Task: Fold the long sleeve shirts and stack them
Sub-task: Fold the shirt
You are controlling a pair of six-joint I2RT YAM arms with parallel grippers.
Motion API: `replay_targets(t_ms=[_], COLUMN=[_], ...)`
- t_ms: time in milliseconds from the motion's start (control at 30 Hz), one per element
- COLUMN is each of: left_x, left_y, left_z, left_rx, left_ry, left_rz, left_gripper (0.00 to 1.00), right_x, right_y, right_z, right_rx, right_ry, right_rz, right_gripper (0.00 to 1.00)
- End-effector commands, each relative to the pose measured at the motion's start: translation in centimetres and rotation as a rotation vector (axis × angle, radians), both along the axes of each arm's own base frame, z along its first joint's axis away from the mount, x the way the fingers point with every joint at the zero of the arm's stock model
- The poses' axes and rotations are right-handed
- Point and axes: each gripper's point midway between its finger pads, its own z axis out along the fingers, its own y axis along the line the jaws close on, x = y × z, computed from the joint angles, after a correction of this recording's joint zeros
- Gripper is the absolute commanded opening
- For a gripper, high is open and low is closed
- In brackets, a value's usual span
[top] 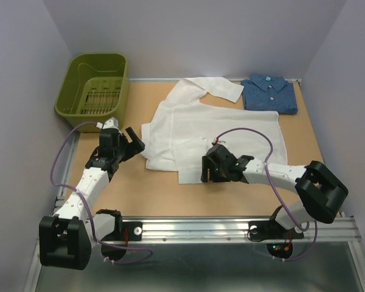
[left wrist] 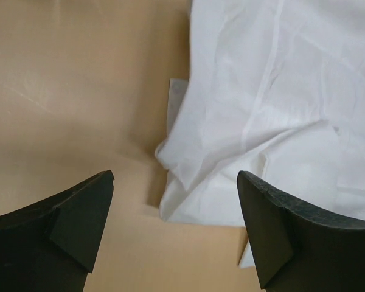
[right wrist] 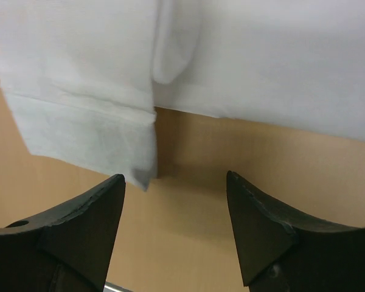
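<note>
**White shirt** (top: 216, 128): plain, thin, spread rumpled across the middle of the desk (top: 140, 194). One sleeve reaches to the far side and ends just beside the dark blue shirt (top: 269, 94). The dark blue shirt lies folded, collar up, at the far right corner.

**Left gripper** (top: 134, 139): set wide, holding nothing. It is just left of the white shirt's crumpled near-left edge. The left wrist view shows that edge lying beyond and between the fingertips.

**Right gripper** (top: 205, 170): set wide, holding nothing. It is at the white shirt's near hem. The right wrist view shows a hanging flap of cloth just past the left finger and bare desk between the fingers.

**Desk**: tan, wood-toned.

**Green basket** (top: 94, 85): slotted plastic, at the far left corner.

**Metal rail** (top: 231, 228): runs along the near edge and carries both arm bases.

**Walls** (top: 188, 36): pale grey-lilac, enclosing the left, far and right sides.
</note>
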Motion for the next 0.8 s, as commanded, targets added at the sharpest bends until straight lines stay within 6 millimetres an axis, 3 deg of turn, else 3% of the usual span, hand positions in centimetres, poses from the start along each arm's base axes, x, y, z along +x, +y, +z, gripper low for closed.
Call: replay_targets(t_ms=[0,200,467,533,567,667,767], left_x=[-1.6,-3.2,-3.8,-3.9,-3.9,-4.0,-4.0], left_y=[-2.1,-4.7,-6.1,-5.9,-5.9,-5.7,-5.1], left_z=[-0.2,-3.1,-5.8,-6.4,-6.7,-6.9,-7.2], left_rx=[-0.08,-0.115,-0.075,-0.065,-0.062,-0.052,-0.023], left_ry=[0.004,0.09,0.163,0.183,0.193,0.202,0.211], left_rz=[-0.053,-0.094,-0.076,-0.064,-0.062,-0.056,-0.032], left_gripper=[0.94,0.93,0.93,0.92,0.92,0.9,0.89], right_x=[0.7,0.9,0.9,1.0,1.0,1.2,1.6], right_y=[3.5,3.4,4.3,4.3,4.4,4.4,4.6], right_z=[1.2,-0.7,-1.2,-1.2,-0.9,0.1,1.6], right_rx=[0.186,0.192,0.213,0.215,0.219,0.234,0.253], right_ry=[-0.022,0.017,0.045,0.044,0.038,0.014,-0.027], right_rz=[0.038,0.029,0.055,0.056,0.057,0.057,0.073], right_gripper=[0.72,0.68,0.54,0.44,0.32,0.12,0.01])
